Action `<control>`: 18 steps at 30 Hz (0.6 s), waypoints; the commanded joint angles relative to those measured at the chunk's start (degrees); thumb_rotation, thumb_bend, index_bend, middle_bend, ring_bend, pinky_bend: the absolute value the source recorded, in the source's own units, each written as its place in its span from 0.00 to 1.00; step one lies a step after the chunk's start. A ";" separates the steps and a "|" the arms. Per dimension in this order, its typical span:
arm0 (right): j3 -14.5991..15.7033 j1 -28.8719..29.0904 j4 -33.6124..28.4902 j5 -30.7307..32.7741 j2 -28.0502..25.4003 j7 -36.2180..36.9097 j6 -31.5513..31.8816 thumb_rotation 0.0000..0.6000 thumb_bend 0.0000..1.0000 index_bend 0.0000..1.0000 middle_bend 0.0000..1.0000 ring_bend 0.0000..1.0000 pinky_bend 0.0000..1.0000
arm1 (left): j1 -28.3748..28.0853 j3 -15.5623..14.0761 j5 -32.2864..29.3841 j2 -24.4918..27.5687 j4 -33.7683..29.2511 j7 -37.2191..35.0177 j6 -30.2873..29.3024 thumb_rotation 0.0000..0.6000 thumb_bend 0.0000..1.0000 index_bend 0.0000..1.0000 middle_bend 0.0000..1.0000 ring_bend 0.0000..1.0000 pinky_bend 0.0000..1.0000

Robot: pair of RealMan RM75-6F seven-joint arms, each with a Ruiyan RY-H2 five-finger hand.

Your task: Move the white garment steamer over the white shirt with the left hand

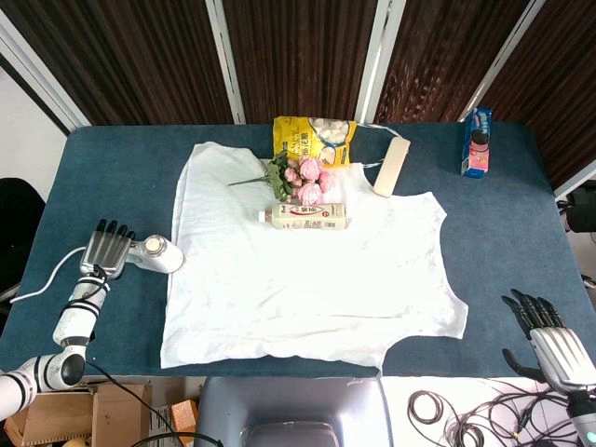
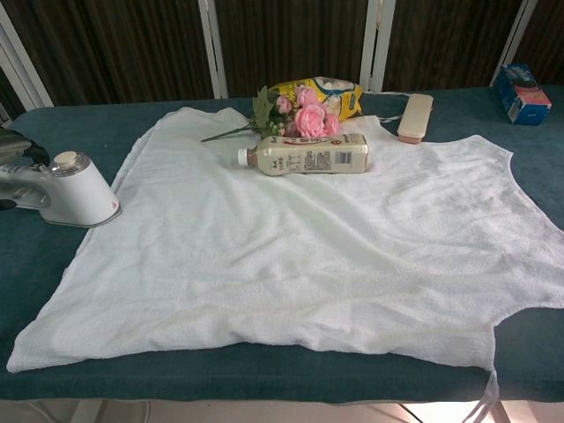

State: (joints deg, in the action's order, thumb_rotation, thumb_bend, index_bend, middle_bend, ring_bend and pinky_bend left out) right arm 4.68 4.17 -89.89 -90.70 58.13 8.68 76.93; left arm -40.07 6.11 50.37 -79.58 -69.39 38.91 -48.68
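Left hand is sitting over the handle end of the white garment steamer; fingers are lying fairly straight along the top. Whether they are actually wrapping the handle, cannot tell from either view. Chest view is showing the dark fingers at the frame edge, at the steamer's handle.

One steamer, resting on the blue table, its head just off the fingertips, nose just over the near-left edge of the white shirt. Only the nose is over the shirt so far.

One shirt, lying spread flat, starting right at the steamer and running away from the left fingers across the middle of the table.

Lying on the shirt, well beyond the fingers:
- one bottle, on its side
- one bunch of pink flowers, just behind the bottle, stem pointing back toward the left hand's side

Further out, at the shirt's far edge:
- one yellow snack bag
- one beige brush-like bar
- one blue box, standing apart near the far corner

Bottle and flowers are sitting in the upper middle of the shirt.

Right hand is hanging off the near-right table corner, fingers spread, holding nothing, well apart from everything.
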 commanded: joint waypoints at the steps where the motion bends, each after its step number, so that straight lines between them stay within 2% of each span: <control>1: 0.02 0.13 -0.04 -0.01 0.01 -0.06 -0.25 1.00 0.31 0.00 0.00 0.00 0.00 | -0.26 -0.22 -0.52 -0.06 -0.66 0.53 -0.50 1.00 0.31 0.32 0.26 0.16 0.13; 5: 0.05 0.06 -0.06 -0.10 -0.06 -0.05 -0.11 1.00 0.31 0.00 0.00 0.00 0.00 | -0.58 -0.58 0.00 -0.62 -0.52 0.44 -0.75 1.00 0.35 0.35 0.30 0.21 0.17; 12: 0.06 -0.33 0.14 -0.21 -0.20 0.39 0.63 1.00 0.31 0.00 0.00 0.00 0.00 | -1.20 -1.39 2.58 -2.21 1.70 -1.04 -0.41 1.00 0.35 0.42 0.36 0.28 0.22; 18: -0.05 -0.40 0.22 0.13 -0.15 0.32 0.55 1.00 0.31 0.00 0.00 0.00 0.00 | -1.15 -1.61 6.53 -3.06 3.94 -7.85 1.81 1.00 0.42 0.55 0.45 0.35 0.30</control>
State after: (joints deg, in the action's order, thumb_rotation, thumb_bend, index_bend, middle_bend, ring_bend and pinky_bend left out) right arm 4.63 3.77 -89.66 -90.57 57.98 9.00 77.48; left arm -41.22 4.64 55.29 -82.23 -66.42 33.60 -48.04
